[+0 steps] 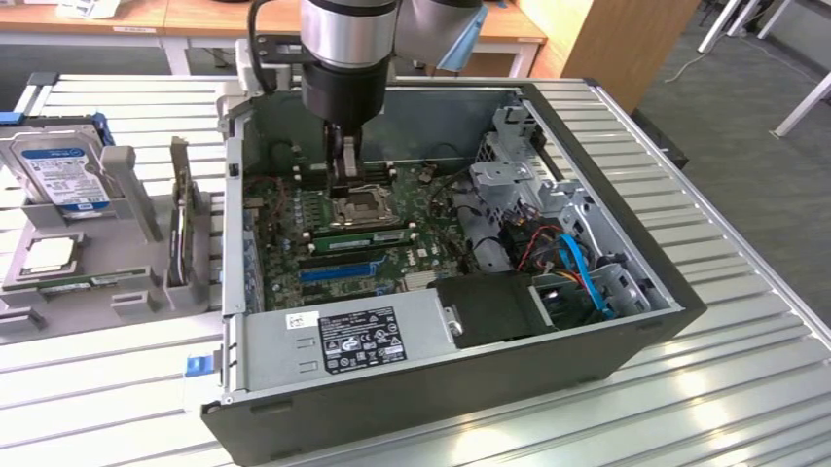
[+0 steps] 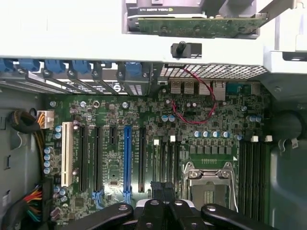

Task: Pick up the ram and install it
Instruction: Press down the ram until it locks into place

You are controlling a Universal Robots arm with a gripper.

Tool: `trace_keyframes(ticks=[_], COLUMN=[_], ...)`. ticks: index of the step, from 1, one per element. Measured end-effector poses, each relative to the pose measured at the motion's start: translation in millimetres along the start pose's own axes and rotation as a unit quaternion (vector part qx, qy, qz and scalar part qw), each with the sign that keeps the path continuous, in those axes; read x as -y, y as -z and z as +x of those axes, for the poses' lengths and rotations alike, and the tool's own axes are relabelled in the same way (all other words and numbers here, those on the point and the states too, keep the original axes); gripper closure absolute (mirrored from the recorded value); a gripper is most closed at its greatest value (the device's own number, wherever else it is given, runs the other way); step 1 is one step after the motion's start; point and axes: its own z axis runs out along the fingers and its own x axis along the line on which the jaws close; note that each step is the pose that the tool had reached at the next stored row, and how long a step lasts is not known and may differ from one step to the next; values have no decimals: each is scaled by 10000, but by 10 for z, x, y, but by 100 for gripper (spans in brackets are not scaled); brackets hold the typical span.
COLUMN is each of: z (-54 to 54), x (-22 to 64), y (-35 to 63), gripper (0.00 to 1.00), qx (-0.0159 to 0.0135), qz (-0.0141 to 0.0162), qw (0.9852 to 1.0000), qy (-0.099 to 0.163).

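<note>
**Exterior view.** The arm reaches down into the open computer case point(image 1: 656, 292) on the ribbed counter point(image 1: 740, 409). The gripper point(image 1: 348, 177) hangs over the motherboard with its jaws clenched, and I see nothing held between them. The ram point(image 1: 357, 236) lies as a green strip along a slot at 6 o'clock from the CPU socket point(image 1: 365, 202), just beside it and inside the case. It looks placed in its slot, but I cannot tell whether it is fully seated. The dark expansion card point(image 1: 182, 219) stands in its holder at 9 o'clock, well apart from the case.

**Wrist view.** The shut gripper point(image 2: 163, 188) sits over the narrow memory slots point(image 2: 165, 160), with the CPU socket point(image 2: 207, 184) just beside it. A red wire point(image 2: 192, 103) loops across the board at 12 o'clock.

**Risks, in my judgement.**
- Pressing off-centre could seat one end of the stick and leave it tilted.
- Drifting sideways could bring the fingertips down on the open socket and damage its contacts.
- Pushing too hard on a misaligned stick could strain the slot or the board.
</note>
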Motion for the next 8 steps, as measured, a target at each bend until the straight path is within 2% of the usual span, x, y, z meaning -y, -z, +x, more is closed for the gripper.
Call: trace_keyframes(ticks=[8], z=[-4], x=[-2], y=[97], gripper=[90], qx=[0], qz=[0], qw=[10000], qy=[0])
